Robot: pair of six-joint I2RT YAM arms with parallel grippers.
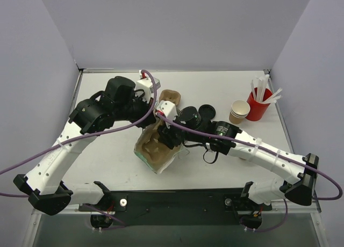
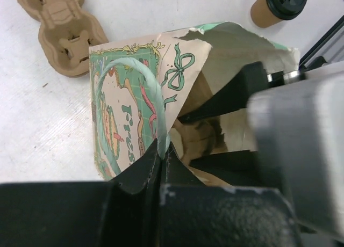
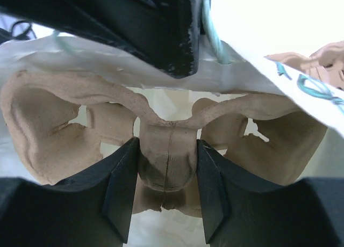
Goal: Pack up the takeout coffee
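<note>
At the left, the left hand (image 2: pixel 161 157) is clenched on the green cord handle (image 2: pixel 135 70) of a paper bag (image 2: pixel 121 118), its black fingers pinched tight together with the cord caught between them. The bag has a green and cream printed face with ribbon bows and stands near the middle of the bench (image 1: pixel 226 86), its mouth open upward and its rim crumpled. Behind the bag, lying flat and apart from it, is a second carrier (image 2: pixel 64 27) of moulded brown pulp. Inside the bag's mouth sits a pulp carrier (image 3: pixel 43 113), tilted, with a hollow to either side of its raised middle ridge. The right hand (image 3: pixel 167 172) reaches down into the bag and grasps that ridge, one dark finger pressed on each side of it. Part of the left hand's black finger and the cord hang just above, against the bag's white lining. Further right, a brown cup with a black lid (image 2: pixel 277 5) stands upright on the bench beyond the bag, close to the right arm. Well to the right, a stack of brown paper cups, open at the top with a pale inside, stands upright on the bench near the right wall, far from both hands and outside the bag. Just beside it on the right is a red cup (image 1: pixel 258 108) holding white sticks (image 1: pixel 263 88) that fan out above its rim.
</note>
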